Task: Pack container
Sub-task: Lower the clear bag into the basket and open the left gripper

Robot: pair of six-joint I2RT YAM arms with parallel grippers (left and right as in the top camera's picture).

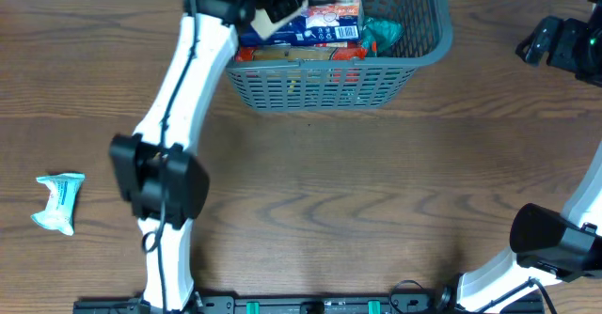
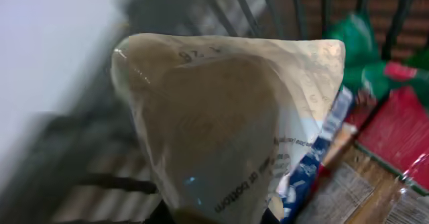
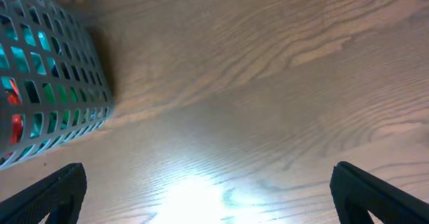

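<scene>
Dark grey plastic forms the container [image 1: 320, 88], a lattice-walled basket with a solid rim. We find it at the far middle of the wooden table [image 1: 376, 192].

Contents seen from overhead:
- a blue-and-red packet [image 1: 324, 24] lying across the middle of the container;
- a green packet [image 1: 384, 34] just beside it, toward the right wall;
- red wrappers showing through the slots of the near wall.

The left arm reaches from the near left edge of the table to the container's far left corner. The left gripper [image 1: 273, 4] hangs above the rim and is clamped on a beige packet [image 2: 221, 130]. In the left wrist view this packet fills most of the frame, its lower end hiding the fingers. Behind it we see the container's slotted wall, and below it a red packet [image 2: 395, 133].

The right gripper [image 3: 213, 196] hovers over bare table to the right of the container, well apart from it. Its fingers are spread wide and carry nothing. The container's wall shows at the left edge of that view.

A pale blue packet [image 1: 58, 201] lies on the table at the near left, well apart from the container.
</scene>
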